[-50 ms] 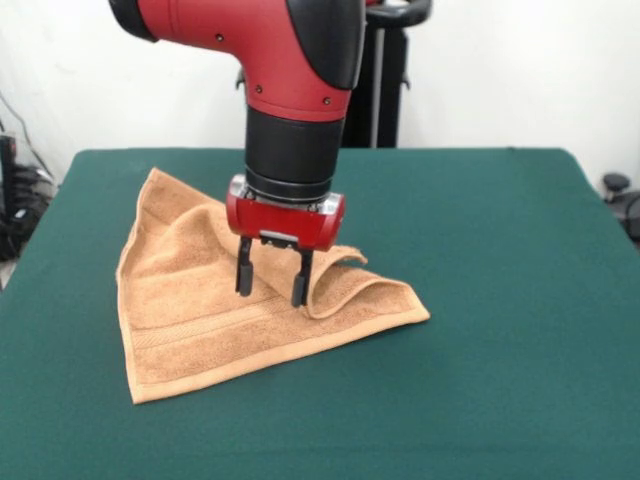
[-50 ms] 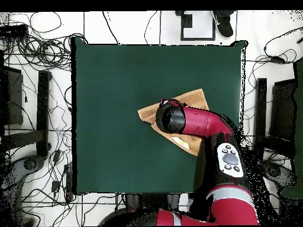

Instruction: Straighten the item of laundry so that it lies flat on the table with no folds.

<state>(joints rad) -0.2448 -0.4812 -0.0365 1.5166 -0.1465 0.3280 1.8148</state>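
The item of laundry (image 1: 200,300) is an orange-tan towel lying left of centre on the green table (image 1: 500,260). Its right part is folded, with a flap (image 1: 340,275) curled up and over beside the gripper. My gripper (image 1: 272,287) points straight down over the towel's middle. It is open, with its two black fingertips (image 1: 244,283) clear above the cloth. In the overhead view the arm (image 2: 195,124) covers the gripper and most of the towel (image 2: 192,97), of which only the edges show on the table (image 2: 118,88).
The towel's left corner lies well in from the table's left edge (image 1: 60,200). A black stand (image 1: 385,90) rises behind the table's far side. Cables (image 2: 35,53) and equipment ring the table, and a shoe (image 2: 223,20) shows at the top edge of the overhead view.
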